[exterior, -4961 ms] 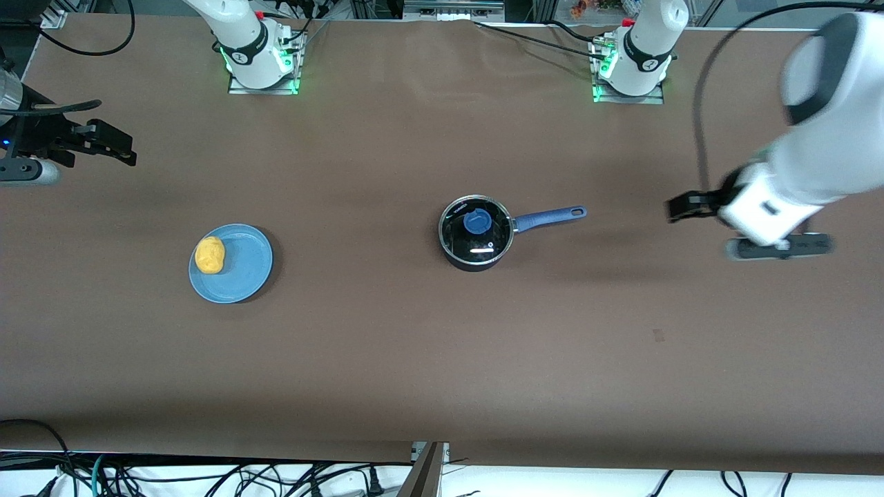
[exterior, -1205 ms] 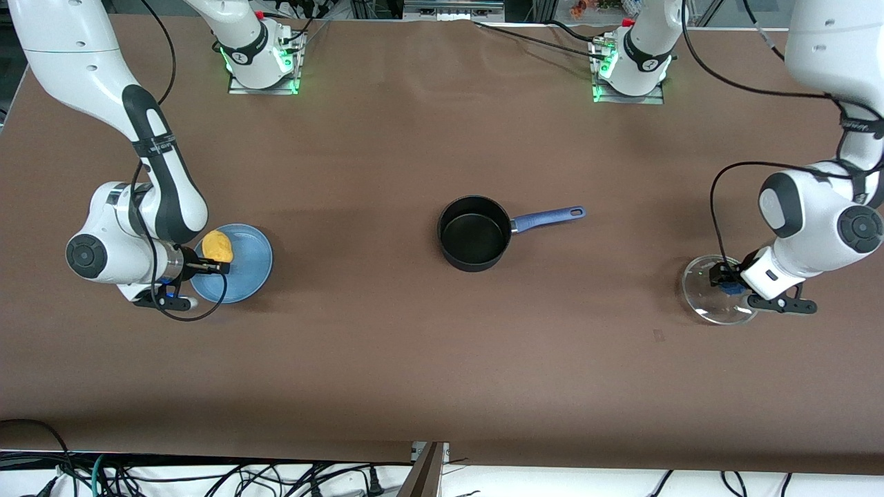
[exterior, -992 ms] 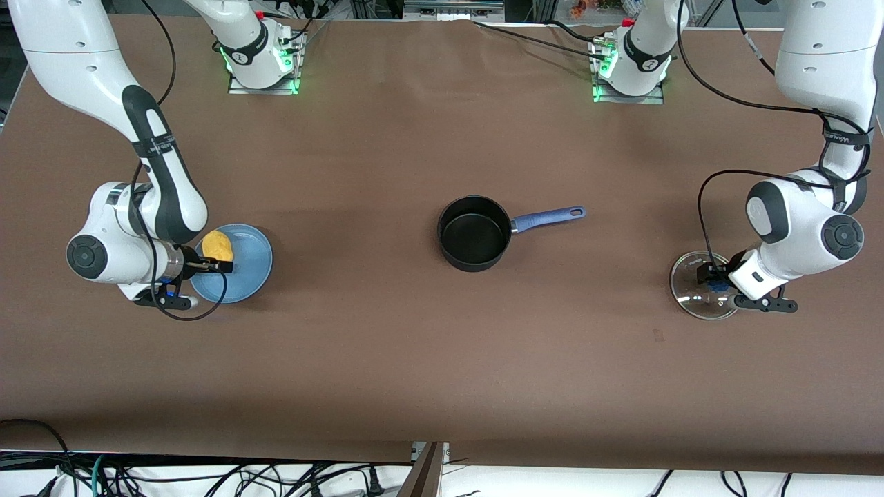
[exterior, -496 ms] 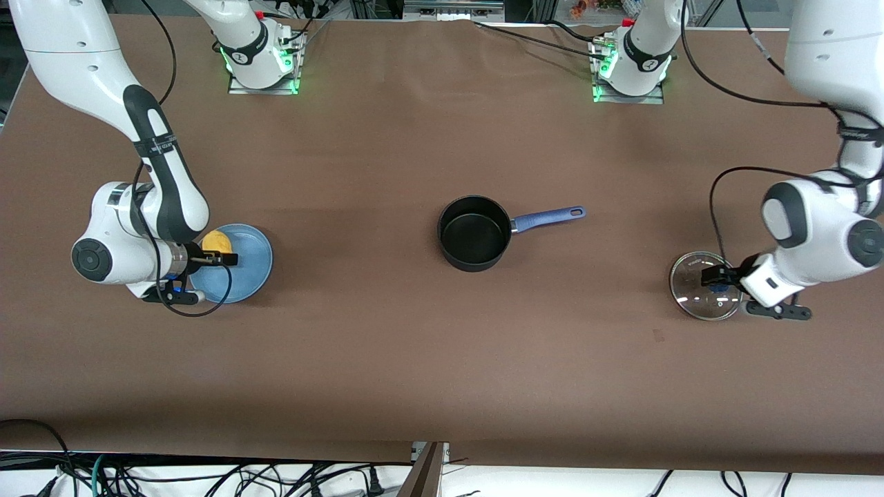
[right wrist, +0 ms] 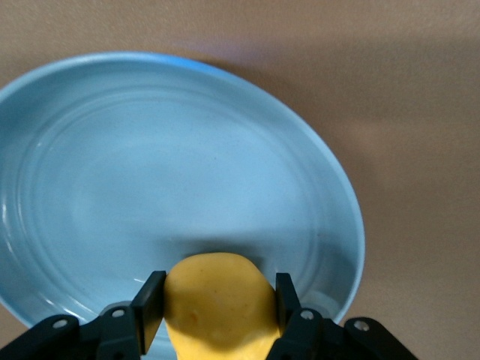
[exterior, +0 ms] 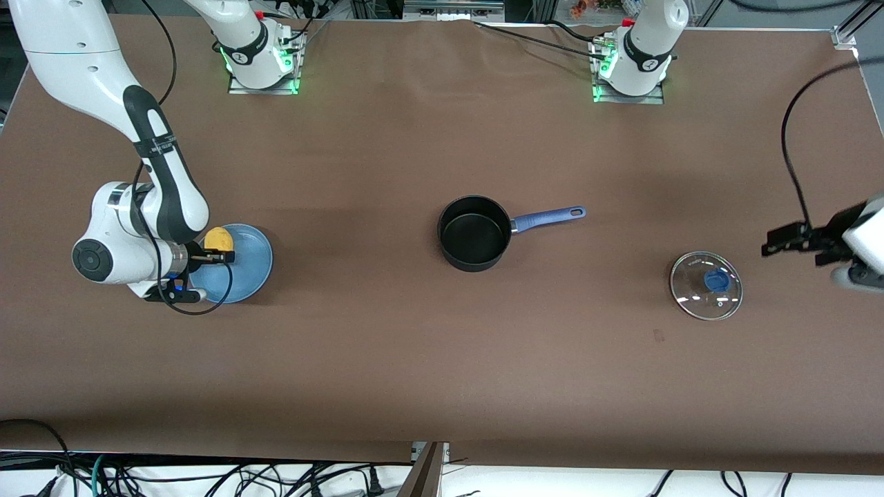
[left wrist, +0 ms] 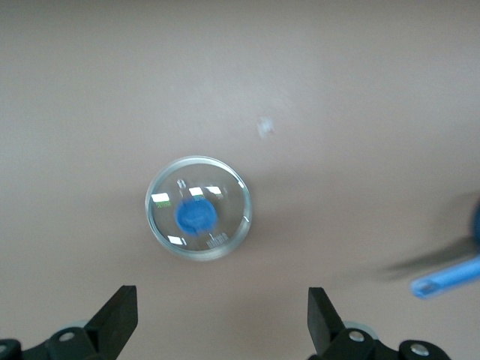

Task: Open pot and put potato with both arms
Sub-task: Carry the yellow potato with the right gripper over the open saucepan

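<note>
The right gripper [exterior: 219, 257] has its two black fingers [right wrist: 150, 307] pressed against either flank of the small lumpy yellow-orange potato [right wrist: 217, 306], gripping it just above the flat light-blue round plate [exterior: 250, 269]. Its white forearm bends down steeply from the right arm's base at the top edge of the brown desk [exterior: 387, 359]; the plate sits near the right arm's end.

The left gripper [exterior: 794, 239] hangs with jaws spread wide and empty over bare desk close to the edge at the left arm's end. Just beside it, flat on the desk, lies the clear round glass lid with a blue knob [exterior: 706, 285], apart from the fingers.

The small black round saucepan with a long blue handle [exterior: 474, 232] stands uncovered at mid-desk. Broad open brown surface lies between it and the plate, and between it and the lid. The strip toward the front camera's edge holds nothing but desk.
</note>
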Controlling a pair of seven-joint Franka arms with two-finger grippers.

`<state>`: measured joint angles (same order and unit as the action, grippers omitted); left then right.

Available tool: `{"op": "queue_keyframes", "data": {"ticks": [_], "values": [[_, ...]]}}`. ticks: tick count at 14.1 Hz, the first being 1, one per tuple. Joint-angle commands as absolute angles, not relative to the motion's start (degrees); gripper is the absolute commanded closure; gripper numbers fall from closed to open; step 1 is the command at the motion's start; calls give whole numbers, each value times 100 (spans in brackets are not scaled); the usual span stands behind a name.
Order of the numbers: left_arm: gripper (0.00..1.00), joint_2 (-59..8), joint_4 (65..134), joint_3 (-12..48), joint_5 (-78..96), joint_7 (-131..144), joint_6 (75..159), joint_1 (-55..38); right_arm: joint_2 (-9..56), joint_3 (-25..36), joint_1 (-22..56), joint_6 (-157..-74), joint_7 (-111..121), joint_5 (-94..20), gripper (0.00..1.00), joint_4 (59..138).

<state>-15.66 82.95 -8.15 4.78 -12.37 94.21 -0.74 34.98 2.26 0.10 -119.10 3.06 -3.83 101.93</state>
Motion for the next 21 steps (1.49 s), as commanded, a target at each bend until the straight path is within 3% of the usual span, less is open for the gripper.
{"op": "queue_keyframes", "data": {"ticks": [1, 4, 8, 15, 19, 21], "values": [[0, -1320, 8174, -441, 20, -642, 9044, -114, 3471, 193, 96, -10764, 117, -475, 68, 9339], [0, -1107, 8052, -177, -184, -633, 8851, -140, 3533, -60, 438, -9652, -1208, -605, 68, 8509], [0, -1160, 8033, -149, -132, -624, 8754, -36, 3533, -597, 816, -9729, -3247, -2089, 68, 8490], [0, -1213, 8007, -123, -158, -624, 8728, -106, 4015, -721, 3021, -12635, -6526, -3357, 67, 8333], [0, -1213, 7998, -167, -141, -633, 8728, -53, 4359, -712, 3761, -13419, -7601, -3366, 64, 7972], [0, -1213, 7998, -167, -141, -633, 8736, -53, 4394, -721, 3823, -13596, -7804, -3357, 51, 7972]]}}
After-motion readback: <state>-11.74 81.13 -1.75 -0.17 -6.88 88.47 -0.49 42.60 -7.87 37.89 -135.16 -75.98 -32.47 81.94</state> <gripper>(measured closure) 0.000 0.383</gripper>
